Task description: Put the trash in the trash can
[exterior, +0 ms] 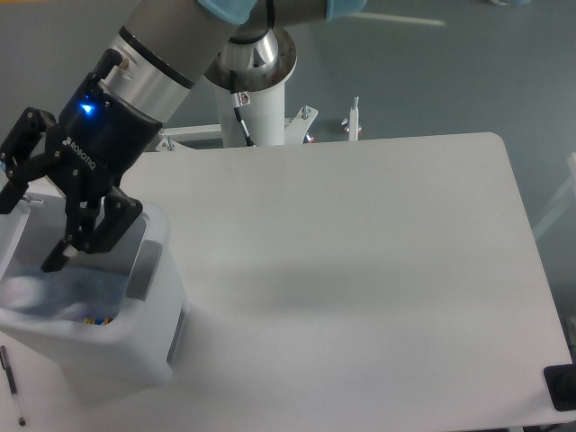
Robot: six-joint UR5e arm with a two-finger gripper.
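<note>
Tool (31, 229) spread over trash can (135, 346), pen (11, 385) beside

Our gripper (31, 229) over the trash can (153, 333)

At nine o'clock, jaws spread, we hover above a blurred clear bottle (58, 290) inside.

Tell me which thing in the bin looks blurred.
The pale bluish bottle, smeared across the trash can opening just under the open gripper. The colourful wrappers show only as a small bright patch at its lower edge.
</note>
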